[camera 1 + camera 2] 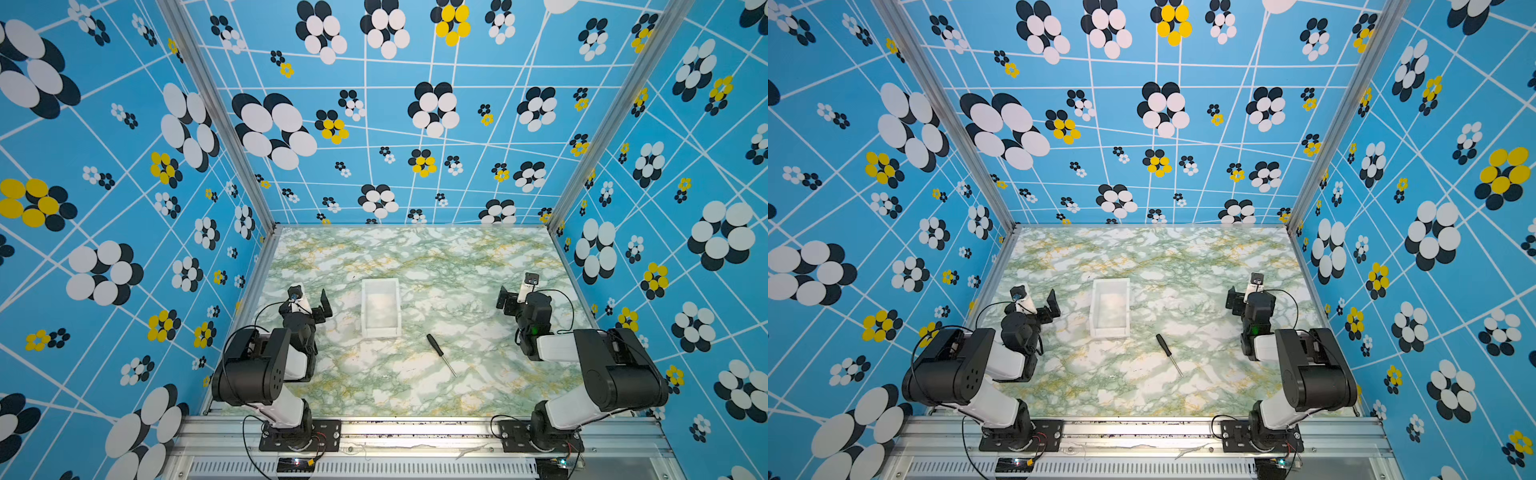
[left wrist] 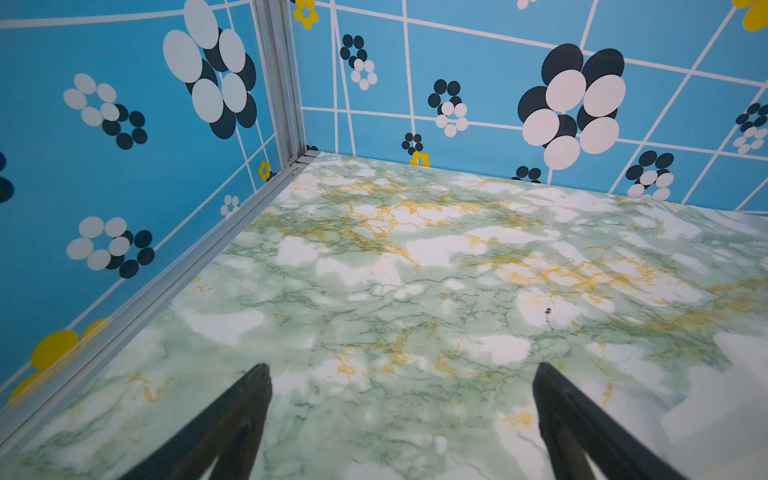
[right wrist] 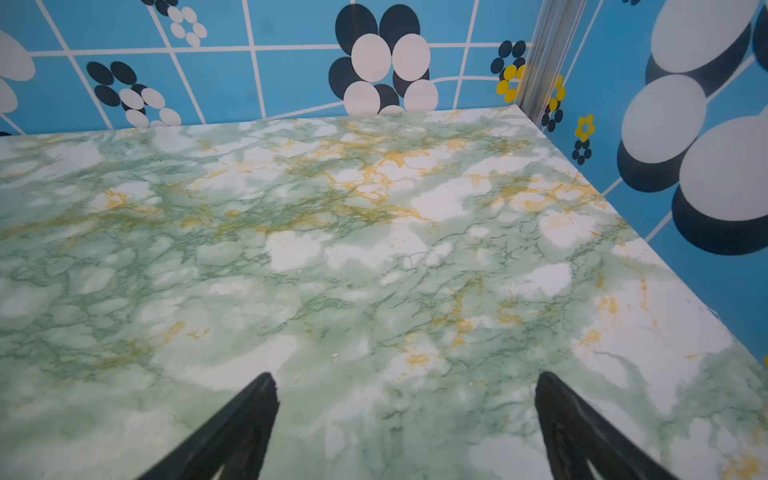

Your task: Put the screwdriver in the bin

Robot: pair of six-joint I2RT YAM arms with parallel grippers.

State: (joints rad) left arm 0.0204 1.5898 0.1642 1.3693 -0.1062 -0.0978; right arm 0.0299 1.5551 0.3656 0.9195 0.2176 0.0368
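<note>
In both top views the white bin (image 1: pixel 380 333) (image 1: pixel 1109 333) sits at mid-table with nothing inside it. The screwdriver (image 1: pixel 439 354) (image 1: pixel 1168 353) lies flat on the marble just in front of and to the right of the bin, black handle toward the bin, thin shaft pointing to the front right. My left gripper (image 1: pixel 321 308) (image 1: pixel 1051 306) (image 2: pixel 401 370) rests left of the bin, open and empty. A corner of the bin (image 2: pixel 723 399) shows in the left wrist view. My right gripper (image 1: pixel 507 301) (image 1: pixel 1235 301) (image 3: pixel 407 378) stands far right, open over bare table.
Blue flower-patterned walls enclose the green marble table (image 1: pixel 415 257) on the left, back and right, with aluminium posts (image 1: pixel 257 199) at the back corners. A metal rail (image 1: pixel 415 432) carrying both arm bases runs along the front edge.
</note>
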